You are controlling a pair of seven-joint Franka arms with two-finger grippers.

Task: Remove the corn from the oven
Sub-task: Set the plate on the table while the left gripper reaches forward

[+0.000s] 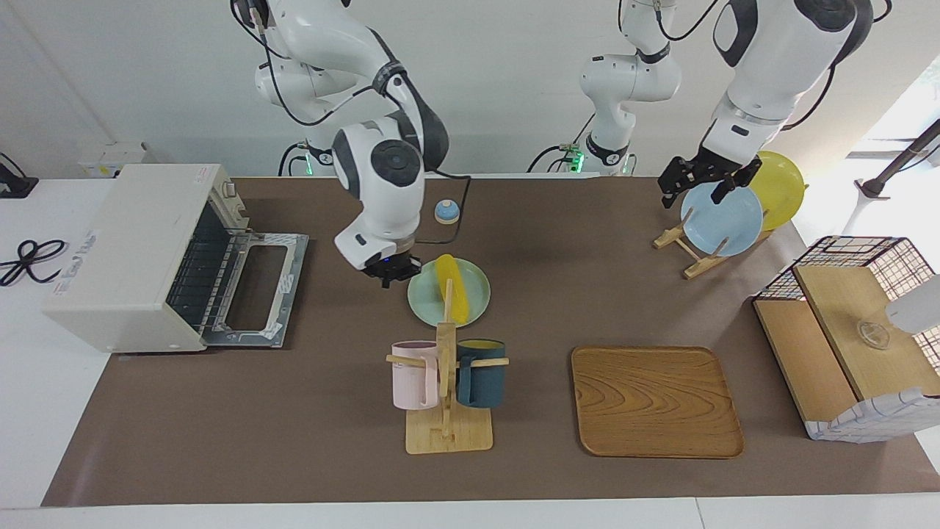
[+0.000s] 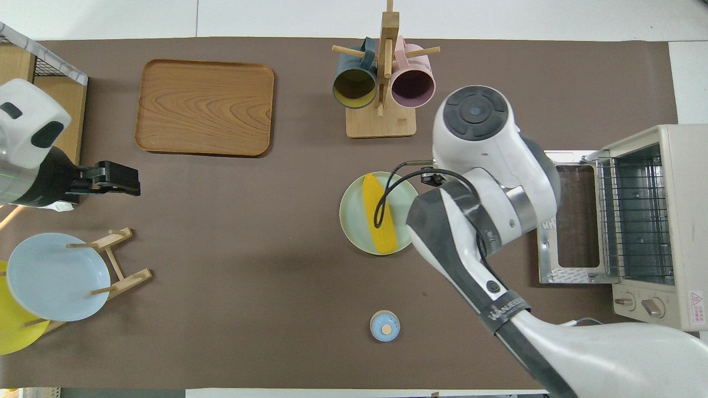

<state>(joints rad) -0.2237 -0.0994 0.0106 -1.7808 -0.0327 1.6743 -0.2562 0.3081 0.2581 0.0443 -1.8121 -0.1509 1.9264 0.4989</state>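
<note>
Corn (image 1: 449, 288), bright yellow and tapered, lies on a pale green plate (image 1: 474, 300) near the middle of the brown table, well apart from the oven (image 1: 136, 253). The oven stands at the right arm's end of the table with its door (image 1: 257, 290) folded down flat and its wire rack (image 2: 636, 218) bare. The right gripper (image 1: 389, 270) hangs low over the table between the plate and the oven door, just beside the plate's rim; its fingertips are clenched together and carry nothing. In the overhead view the right arm's wrist covers this gripper and part of the oven door.

A wooden mug rack (image 1: 446, 411) with a pink mug (image 1: 413, 375) and a dark blue mug (image 1: 481, 373) stands farther from the robots than the plate. A small blue bell (image 1: 446, 211) sits nearer to the robots than the plate. A wooden tray (image 1: 655, 400) lies toward the left arm's end. The left gripper (image 1: 698, 180) hovers with its fingers spread wide, empty, high over the table between the tray and a light blue plate (image 1: 723, 220) that stands in a wooden dish rack (image 1: 687, 253), with a yellow plate (image 1: 782, 187) just beside it. A wire-framed wooden shelf (image 1: 852, 330) stands at the left arm's end of the table.
</note>
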